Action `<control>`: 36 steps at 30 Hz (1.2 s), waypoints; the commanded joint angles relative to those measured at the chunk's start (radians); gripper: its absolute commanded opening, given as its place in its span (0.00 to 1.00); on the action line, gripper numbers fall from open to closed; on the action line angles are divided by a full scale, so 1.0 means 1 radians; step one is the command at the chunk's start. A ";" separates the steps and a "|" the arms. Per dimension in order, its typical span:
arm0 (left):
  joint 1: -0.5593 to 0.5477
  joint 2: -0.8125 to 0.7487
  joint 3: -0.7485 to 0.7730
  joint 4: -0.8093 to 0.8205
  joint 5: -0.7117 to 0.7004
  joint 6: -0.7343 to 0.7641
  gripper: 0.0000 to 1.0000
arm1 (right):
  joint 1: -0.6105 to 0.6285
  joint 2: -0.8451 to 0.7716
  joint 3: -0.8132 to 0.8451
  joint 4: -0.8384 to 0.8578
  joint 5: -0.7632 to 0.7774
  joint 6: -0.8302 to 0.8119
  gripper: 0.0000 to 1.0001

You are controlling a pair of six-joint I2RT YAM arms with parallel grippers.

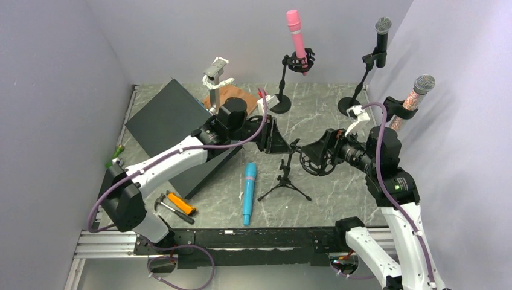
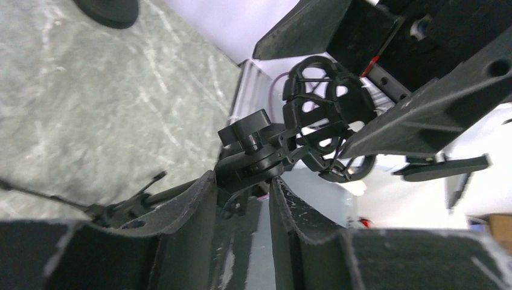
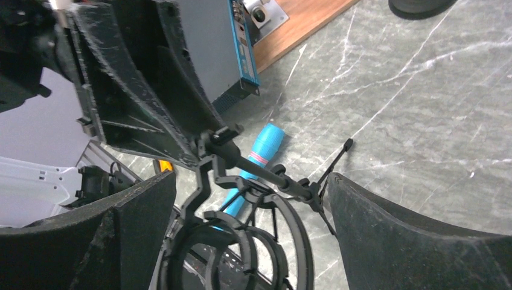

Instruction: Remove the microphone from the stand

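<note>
A blue microphone (image 1: 248, 193) lies flat on the marble table, left of a small black tripod stand (image 1: 285, 179). It also shows in the right wrist view (image 3: 261, 154). The stand's round shock mount (image 1: 318, 159) is empty. My left gripper (image 1: 279, 141) is shut on the stand's swivel joint (image 2: 250, 158), just below the mount (image 2: 323, 115). My right gripper (image 1: 315, 156) is open, and its two fingers stand either side of the mount ring (image 3: 241, 241) without closing on it.
Three other stands hold microphones: pink (image 1: 296, 33) at the back, black (image 1: 381, 37) at the back right, glittery rose (image 1: 415, 95) by the right wall. A dark grey box (image 1: 172, 124) lies at left, with a wooden board (image 1: 229, 96) behind it. Orange-handled tools (image 1: 179, 205) lie near the front left.
</note>
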 commanded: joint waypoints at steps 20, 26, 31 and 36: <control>0.014 0.076 0.155 -0.163 0.004 -0.028 0.47 | 0.026 0.049 -0.101 -0.016 -0.034 -0.015 0.91; -0.011 0.098 0.065 -0.200 -0.041 0.015 0.44 | 0.031 0.030 -0.173 -0.034 -0.002 -0.016 0.95; -0.012 0.079 -0.030 -0.184 -0.066 0.018 0.44 | 0.033 0.019 -0.150 -0.051 0.014 -0.025 1.00; -0.012 0.060 0.005 -0.287 -0.141 0.096 0.45 | 0.033 0.061 -0.088 -0.066 0.038 -0.045 1.00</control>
